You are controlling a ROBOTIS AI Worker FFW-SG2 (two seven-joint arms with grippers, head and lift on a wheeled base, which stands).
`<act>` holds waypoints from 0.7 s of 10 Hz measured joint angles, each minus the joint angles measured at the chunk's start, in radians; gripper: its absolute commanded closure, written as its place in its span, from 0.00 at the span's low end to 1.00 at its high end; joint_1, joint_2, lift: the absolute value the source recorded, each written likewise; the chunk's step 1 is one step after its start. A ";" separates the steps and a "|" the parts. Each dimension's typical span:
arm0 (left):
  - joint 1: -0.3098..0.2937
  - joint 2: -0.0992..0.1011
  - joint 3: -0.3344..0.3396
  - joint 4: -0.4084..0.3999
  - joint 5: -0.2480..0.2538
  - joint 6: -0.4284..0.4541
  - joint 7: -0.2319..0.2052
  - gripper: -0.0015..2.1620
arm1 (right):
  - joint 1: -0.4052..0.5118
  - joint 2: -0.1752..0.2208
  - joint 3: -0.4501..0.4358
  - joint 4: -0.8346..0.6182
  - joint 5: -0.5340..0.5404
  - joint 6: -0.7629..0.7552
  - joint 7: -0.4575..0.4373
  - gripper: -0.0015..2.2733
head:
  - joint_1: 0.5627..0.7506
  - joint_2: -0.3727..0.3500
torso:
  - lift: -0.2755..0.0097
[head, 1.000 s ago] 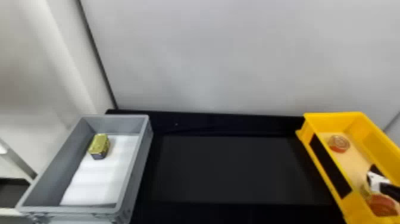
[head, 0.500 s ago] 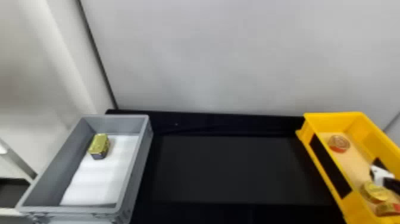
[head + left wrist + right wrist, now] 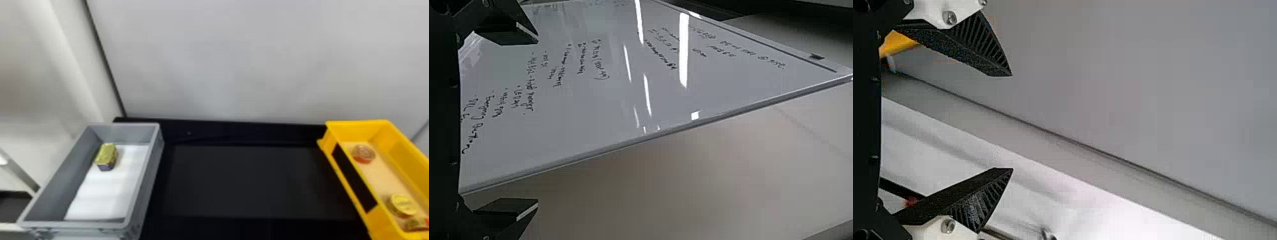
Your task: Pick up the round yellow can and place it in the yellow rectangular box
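The round yellow can (image 3: 403,205) lies inside the yellow rectangular box (image 3: 346,178), near its front end, with its golden lid facing up. In the left wrist view my left gripper (image 3: 538,120) stands open in front of a whiteboard, with nothing between its fingers. My right gripper (image 3: 1012,122), in the right wrist view, is open and holds nothing; pale wall panels lie beyond its fingers, and a bit of yellow shows behind the upper one.
The box also holds a round red-sided can (image 3: 363,154) farther back and another can (image 3: 416,224) at its front. A grey crate (image 3: 142,191) on the left contains a gold-topped rectangular can (image 3: 107,156). A black table (image 3: 252,182) lies between the containers.
The right gripper, earlier at the cans in the front of the yellow box, has withdrawn toward the right and out of the head view. The round yellow can is now uncovered.
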 measured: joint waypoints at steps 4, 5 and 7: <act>-0.002 0.000 -0.002 -0.001 0.000 -0.001 0.000 0.06 | -0.092 -0.015 -0.111 -0.142 -0.072 -0.134 -0.060 0.05 | 0.70 0.53 | 0.65; -0.002 0.000 -0.002 -0.002 0.000 -0.001 0.000 0.06 | -0.114 -0.024 -0.136 -0.181 -0.099 -0.144 -0.063 0.05 | 0.70 0.53 | 0.65; -0.002 0.000 -0.002 -0.002 -0.001 -0.002 0.001 0.06 | -0.136 -0.065 -0.170 -0.248 -0.138 -0.114 -0.067 0.05 | 0.70 0.53 | 0.65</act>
